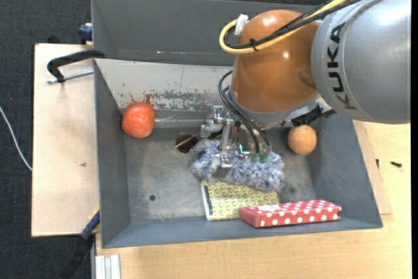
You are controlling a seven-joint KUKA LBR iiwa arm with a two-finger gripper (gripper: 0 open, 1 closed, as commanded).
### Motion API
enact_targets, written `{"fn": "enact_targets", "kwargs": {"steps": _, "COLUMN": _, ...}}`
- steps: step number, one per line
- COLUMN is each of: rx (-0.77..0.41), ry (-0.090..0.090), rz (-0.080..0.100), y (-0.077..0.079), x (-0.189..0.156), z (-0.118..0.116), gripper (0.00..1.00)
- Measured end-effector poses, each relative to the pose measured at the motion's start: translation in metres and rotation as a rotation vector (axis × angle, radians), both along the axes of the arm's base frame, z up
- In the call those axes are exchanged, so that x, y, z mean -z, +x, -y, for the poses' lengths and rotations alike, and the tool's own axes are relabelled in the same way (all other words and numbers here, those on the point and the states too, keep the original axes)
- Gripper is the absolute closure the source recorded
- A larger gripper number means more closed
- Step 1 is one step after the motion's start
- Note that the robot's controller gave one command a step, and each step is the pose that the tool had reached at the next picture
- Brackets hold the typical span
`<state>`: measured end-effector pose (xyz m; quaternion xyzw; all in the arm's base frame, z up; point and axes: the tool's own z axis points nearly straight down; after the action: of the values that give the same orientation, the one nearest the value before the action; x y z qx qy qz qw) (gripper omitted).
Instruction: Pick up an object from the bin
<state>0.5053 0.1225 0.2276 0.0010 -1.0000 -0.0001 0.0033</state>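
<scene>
Grey bin [157,176]: two orange balls [138,121] [302,139], one red box [290,212], one blue tuft [251,172].

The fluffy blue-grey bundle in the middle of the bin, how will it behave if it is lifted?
The bundle looks like loose yarn or cloth, so it would probably sag and hang rather than keep its shape. It seems light for its bulk. Its strands may snag on the gripper just above it.
</scene>
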Motion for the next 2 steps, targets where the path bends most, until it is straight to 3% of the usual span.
{"fn": "enact_targets", "kwargs": {"steps": 1, "rx": 0.002, "ry": 0.001, "rz": 0.008, "y": 0.002, "x": -0.004, "z": 0.001, "gripper": 0.0}}
{"fn": "enact_targets", "kwargs": {"steps": 2, "rx": -0.05, "ry": 0.002, "rz": 0.017, "y": 0.036, "x": 0.042, "z": -0.009, "gripper": 0.0}}
